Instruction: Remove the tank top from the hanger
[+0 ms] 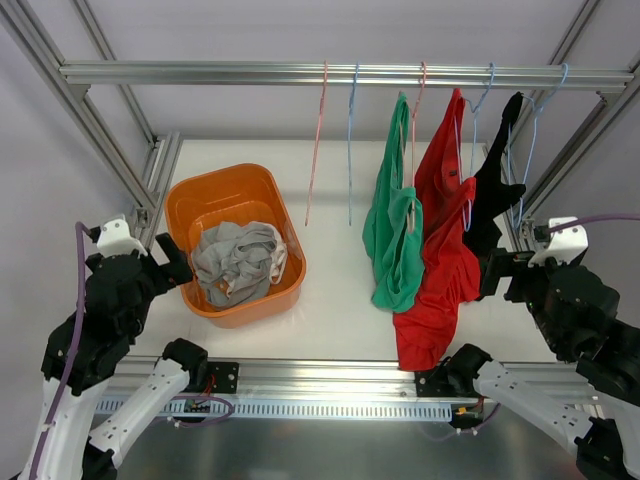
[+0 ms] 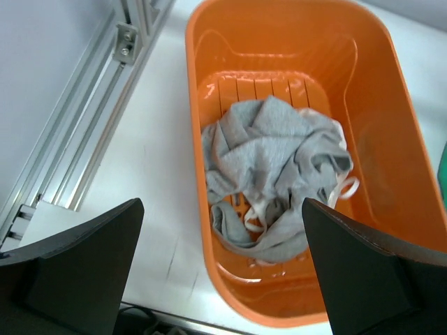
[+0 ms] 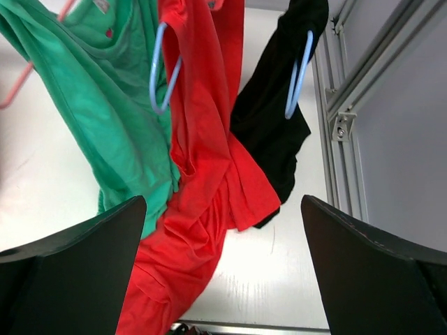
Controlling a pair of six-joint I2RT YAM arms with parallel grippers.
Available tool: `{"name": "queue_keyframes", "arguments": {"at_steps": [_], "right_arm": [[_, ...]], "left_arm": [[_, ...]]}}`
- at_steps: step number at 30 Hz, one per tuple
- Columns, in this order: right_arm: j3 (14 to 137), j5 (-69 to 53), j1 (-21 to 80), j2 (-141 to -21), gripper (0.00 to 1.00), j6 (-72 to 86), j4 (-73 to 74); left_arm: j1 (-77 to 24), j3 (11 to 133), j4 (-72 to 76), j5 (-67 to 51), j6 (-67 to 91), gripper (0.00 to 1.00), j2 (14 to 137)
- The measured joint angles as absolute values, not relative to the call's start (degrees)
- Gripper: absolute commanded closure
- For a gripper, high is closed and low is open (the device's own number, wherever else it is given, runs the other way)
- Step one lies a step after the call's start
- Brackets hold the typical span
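Over the basket (image 2: 408, 160), your left gripper (image 2: 221, 204) gapes wide, empty; grey top (image 2: 272, 153) lies inside. Right gripper (image 3: 223, 202), wide too, faces red top (image 3: 202, 139), still on its hanger.

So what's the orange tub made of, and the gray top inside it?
The orange tub looks like smooth, glossy plastic: light glints on its molded ribs. The gray top looks like soft knit cloth, matte and crumpled in loose folds.
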State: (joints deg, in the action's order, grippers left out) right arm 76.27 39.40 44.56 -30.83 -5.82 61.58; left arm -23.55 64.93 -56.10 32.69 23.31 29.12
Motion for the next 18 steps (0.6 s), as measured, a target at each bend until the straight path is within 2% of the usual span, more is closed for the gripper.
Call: {"name": "queue_keyframes", "arguments": {"at_steps": [10,18], "right_arm": [[72.6,39.9,44.6,-26.5,0.0,-5.1,65.8],[71.5,41.2,44.6,-27.7,0.01,-4.5,66.3]], "left_arm": [[-23.6,62.3,-57.3,20.3,16.7,0.01,20.8],[-23.6,60.1,-57.3,19.6,15.8,0.01,19.3]]}}
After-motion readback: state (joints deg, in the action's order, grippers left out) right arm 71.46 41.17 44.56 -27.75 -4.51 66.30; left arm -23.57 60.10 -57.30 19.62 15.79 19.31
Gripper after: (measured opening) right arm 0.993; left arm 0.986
